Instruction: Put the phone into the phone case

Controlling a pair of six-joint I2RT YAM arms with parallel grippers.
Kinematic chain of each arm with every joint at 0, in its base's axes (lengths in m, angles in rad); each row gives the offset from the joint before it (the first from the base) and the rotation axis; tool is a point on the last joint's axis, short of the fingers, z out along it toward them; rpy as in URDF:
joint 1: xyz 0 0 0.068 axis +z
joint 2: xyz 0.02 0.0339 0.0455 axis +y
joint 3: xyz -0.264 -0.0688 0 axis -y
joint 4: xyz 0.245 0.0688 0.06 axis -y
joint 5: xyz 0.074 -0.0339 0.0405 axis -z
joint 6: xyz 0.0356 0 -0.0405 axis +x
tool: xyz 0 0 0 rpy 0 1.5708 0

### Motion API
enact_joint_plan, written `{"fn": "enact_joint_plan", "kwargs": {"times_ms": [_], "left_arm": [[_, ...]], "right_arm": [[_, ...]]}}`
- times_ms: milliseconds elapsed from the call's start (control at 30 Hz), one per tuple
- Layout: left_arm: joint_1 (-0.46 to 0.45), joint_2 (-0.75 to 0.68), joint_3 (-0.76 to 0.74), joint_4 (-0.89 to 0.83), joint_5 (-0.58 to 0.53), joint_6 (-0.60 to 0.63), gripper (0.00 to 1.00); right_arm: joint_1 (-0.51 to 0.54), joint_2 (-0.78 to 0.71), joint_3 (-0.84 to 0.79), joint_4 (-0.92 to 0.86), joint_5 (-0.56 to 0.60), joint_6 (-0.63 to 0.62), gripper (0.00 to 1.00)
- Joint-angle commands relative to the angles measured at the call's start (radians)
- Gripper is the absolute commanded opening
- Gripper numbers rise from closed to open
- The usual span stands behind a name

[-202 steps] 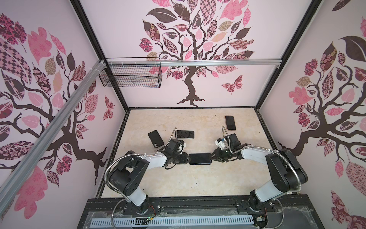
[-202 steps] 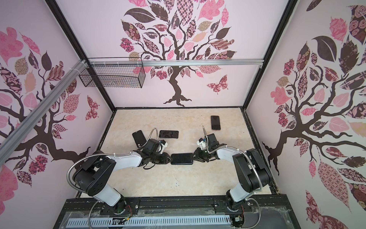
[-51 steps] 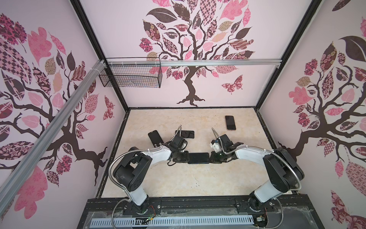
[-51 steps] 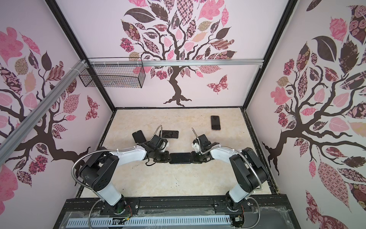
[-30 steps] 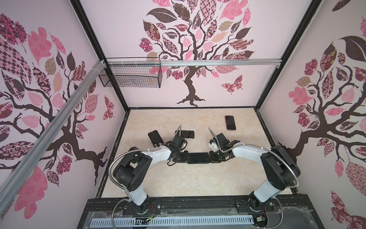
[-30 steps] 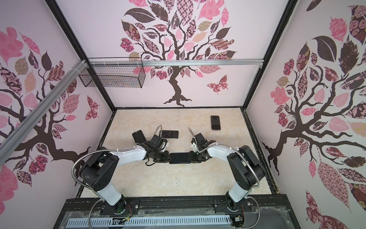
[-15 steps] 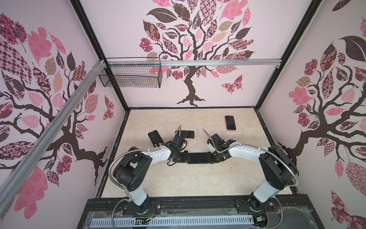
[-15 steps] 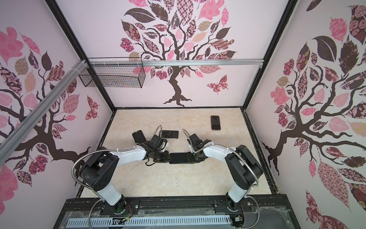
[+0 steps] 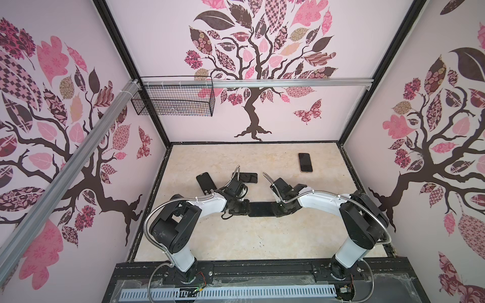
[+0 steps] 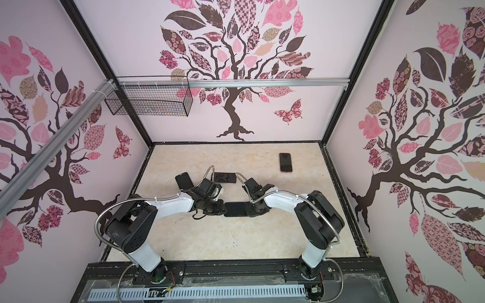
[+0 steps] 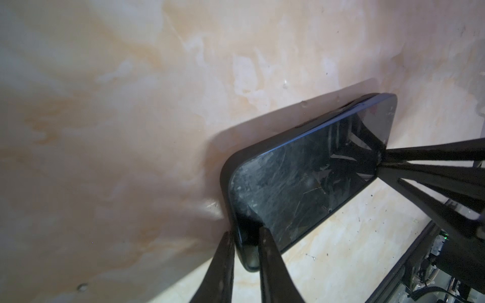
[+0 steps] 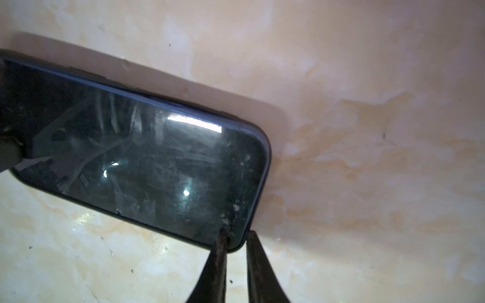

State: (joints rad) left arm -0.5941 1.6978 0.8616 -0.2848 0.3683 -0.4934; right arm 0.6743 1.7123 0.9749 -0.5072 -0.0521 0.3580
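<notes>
Mid-frame on the bench [image 9: 236, 244], the phone [image 9: 262, 209] lies screen-up, case [image 11: 225, 181] rim hugging one end. There the left pincer [image 11: 245, 232] is clamped; the right pincer [image 12: 237, 233] clamps the far corner. Just above the arms: tilted slab [image 9: 206, 183], level slab [image 9: 249, 177]; third slab [image 9: 305, 162] upper right, well clear; basket [image 9: 173, 101] on the wall.

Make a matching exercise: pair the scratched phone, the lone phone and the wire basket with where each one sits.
Things:
A. scratched phone
B. lone phone
C. wire basket

Places:
1. hanging from the metal rail, up off the table
2. middle of the table, nearer the front than the other phones
3. far right of the table, towards the back

Pairs: A-2, B-3, C-1
</notes>
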Motion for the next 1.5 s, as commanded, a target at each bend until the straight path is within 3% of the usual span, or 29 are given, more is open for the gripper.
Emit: {"fn": "enact_joint_plan", "kwargs": {"times_ms": [0, 233, 533, 667, 933, 1167, 1467], "left_arm": [[-0.009, 0.001, -0.036, 0.041, 0.006, 0.015, 0.19], [-0.008, -0.030, -0.039, 0.029, -0.009, 0.019, 0.21], [0.001, -0.077, -0.030, 0.034, -0.002, 0.015, 0.37], [0.010, -0.102, -0.034, 0.053, -0.003, 0.005, 0.41], [0.063, -0.097, -0.032, 0.076, -0.002, -0.010, 0.39], [0.072, -0.058, -0.016, 0.071, 0.029, 0.008, 0.33], [0.071, -0.008, -0.010, 0.072, 0.043, 0.007, 0.29]], "right_arm": [[0.007, 0.096, -0.085, 0.026, 0.057, -0.014, 0.18], [-0.005, -0.004, -0.073, 0.031, 0.012, -0.017, 0.23], [-0.130, -0.189, -0.108, 0.098, -0.186, -0.038, 0.27], [-0.164, -0.247, -0.114, 0.116, -0.208, -0.055, 0.28], [-0.198, -0.183, -0.101, 0.177, -0.264, -0.069, 0.28], [-0.198, -0.109, -0.077, 0.197, -0.248, -0.079, 0.22], [-0.197, -0.057, -0.047, 0.206, -0.242, -0.096, 0.21]]}}
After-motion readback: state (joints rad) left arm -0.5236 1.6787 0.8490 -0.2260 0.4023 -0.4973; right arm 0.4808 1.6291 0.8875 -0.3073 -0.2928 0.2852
